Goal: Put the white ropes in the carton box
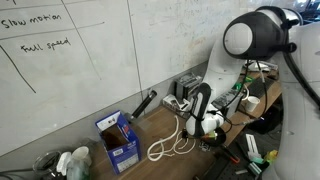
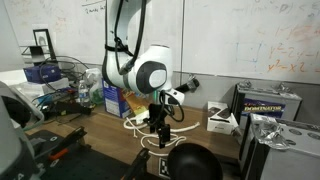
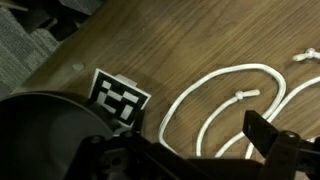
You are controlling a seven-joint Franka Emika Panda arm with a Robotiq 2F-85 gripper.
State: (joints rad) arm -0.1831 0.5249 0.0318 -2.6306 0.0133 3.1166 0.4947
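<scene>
**Q:** Support surface?

**A:** Brown wood-grain table [image 3: 110, 45]. I am directly above it.

**Q:** What lies directly on it?

**A:** The ropes [image 3: 215, 95] lie flat on the wood in loose open curves, and I can see two knotted ends in the wrist view. In both exterior views the box [image 1: 118, 140] stands just beside them, flaps up. A black-and-white square tag [image 3: 121, 100] lies flat near the ropes, not touching them. The black bowl [image 3: 40, 135] sits right by the tag. I cannot tell whether it covers a corner.

**Q:** Anything else?

**A:** A white carton [image 2: 222, 118], close to the ropes. The clutter at the far end includes boxes and a bottle.
</scene>
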